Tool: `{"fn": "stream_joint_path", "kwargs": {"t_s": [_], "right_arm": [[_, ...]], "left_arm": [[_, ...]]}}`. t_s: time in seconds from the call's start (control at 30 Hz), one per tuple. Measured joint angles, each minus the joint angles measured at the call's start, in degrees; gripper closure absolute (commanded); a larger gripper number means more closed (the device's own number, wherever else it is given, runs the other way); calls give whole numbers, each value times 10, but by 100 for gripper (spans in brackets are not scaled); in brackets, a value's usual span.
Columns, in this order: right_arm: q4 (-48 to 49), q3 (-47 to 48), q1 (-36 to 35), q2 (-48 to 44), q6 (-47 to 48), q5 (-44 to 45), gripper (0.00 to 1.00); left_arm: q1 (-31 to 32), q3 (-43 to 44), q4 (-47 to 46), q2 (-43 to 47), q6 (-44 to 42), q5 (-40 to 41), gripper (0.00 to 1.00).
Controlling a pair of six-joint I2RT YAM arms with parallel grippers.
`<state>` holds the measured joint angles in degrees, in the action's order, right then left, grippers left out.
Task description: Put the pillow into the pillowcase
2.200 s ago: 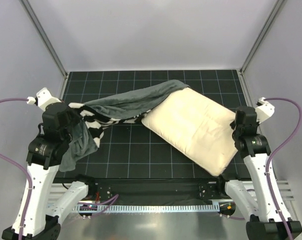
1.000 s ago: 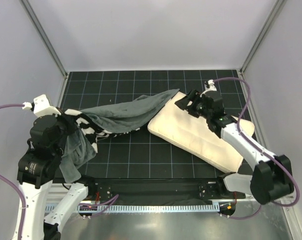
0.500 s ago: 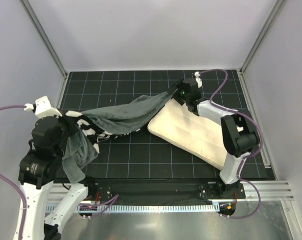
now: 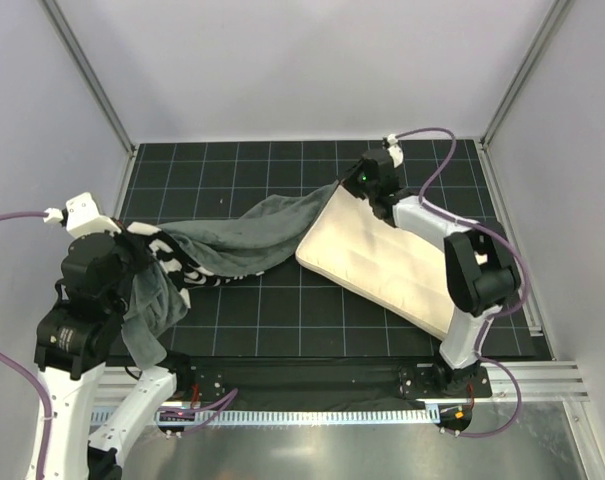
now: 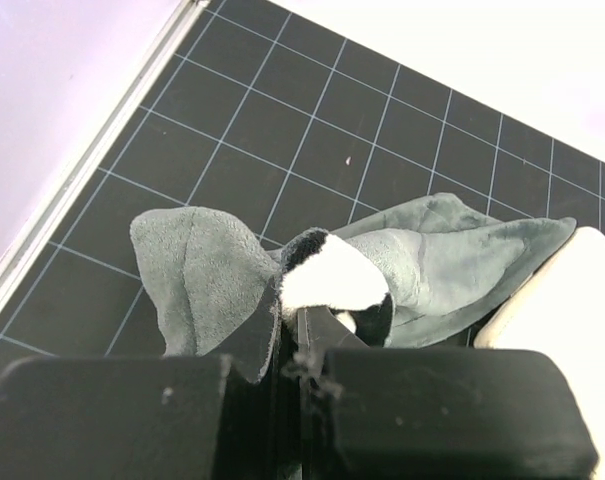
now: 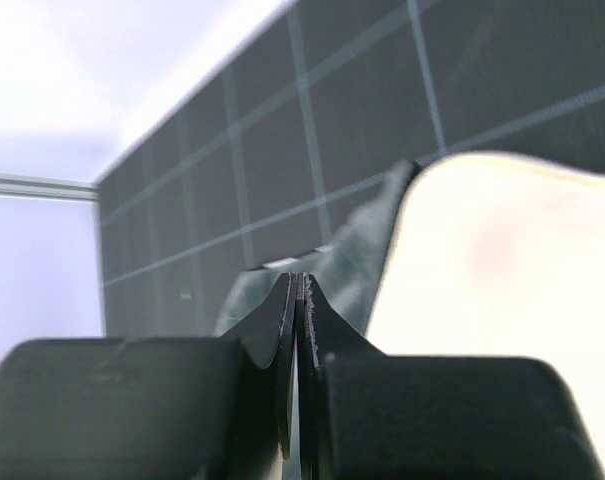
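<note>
R gripper (image 6: 295,285) closed, tips at pillowcase (image 6: 354,268) edge, pillow (image 6: 502,290) corner just beside.

Bright, even light fell from overhead, leaving only a faint soft shadow beside the pillow (image 4: 382,262). In the right wrist view the pillow was washed out and blurred, the mat (image 6: 362,110) beyond it soft-focused.

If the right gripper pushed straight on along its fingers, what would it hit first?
Probably the grey edge of the pillowcase, just beyond the right gripper; the pillow lies beside it. Depth is unclear.
</note>
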<state>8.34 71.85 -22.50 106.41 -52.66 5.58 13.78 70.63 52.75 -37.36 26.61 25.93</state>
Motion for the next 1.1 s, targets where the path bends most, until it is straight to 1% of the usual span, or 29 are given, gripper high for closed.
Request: {"fn": "stream_joint_path", "kwargs": {"t_s": [0.07, 0.1, 0.27, 0.3, 0.33, 0.37, 0.4, 0.43, 0.53, 0.7, 0.83, 0.93, 1.1], "right_arm": [[-7, -4, 0, -41, 15, 3, 96], [-11, -5, 1, -67, 23, 3, 94], [-26, -1, 1, -176, 62, -12, 64], [-36, 4, 0, -190, 73, -16, 55], [-48, 7, 0, -200, 86, -17, 35], [-63, 8, 0, -208, 98, -17, 26], [-85, 7, 0, -215, 116, -15, 15], [-106, 3, 0, -222, 130, -10, 10], [-162, -42, 0, -256, 172, -2, 4], [-242, -169, -3, -375, 211, -29, 2], [-298, -235, -26, -477, 213, -28, 0], [-350, -255, -37, -519, 213, 17, 0], [-419, -272, -35, -522, 201, 162, 0]], "left_arm": [[0, 11, 8, -4, -1, 6, 99], [0, 20, 12, -7, -1, 10, 100], [0, 63, 21, -16, -3, 29, 99], [0, 66, 21, -15, -3, 32, 99], [0, 68, 21, -14, -3, 36, 99], [0, 68, 21, -13, -3, 40, 99], [0, 65, 21, -11, -2, 42, 99], [0, 61, 22, -9, -1, 43, 99], [0, 36, 22, 3, 1, 44, 100], [0, -2, 21, 9, 15, 33, 100], [0, -19, 21, 5, 26, 18, 100], [0, -26, 19, 1, 33, 8, 100], [0, -37, 18, 1, 40, -1, 100]]}}
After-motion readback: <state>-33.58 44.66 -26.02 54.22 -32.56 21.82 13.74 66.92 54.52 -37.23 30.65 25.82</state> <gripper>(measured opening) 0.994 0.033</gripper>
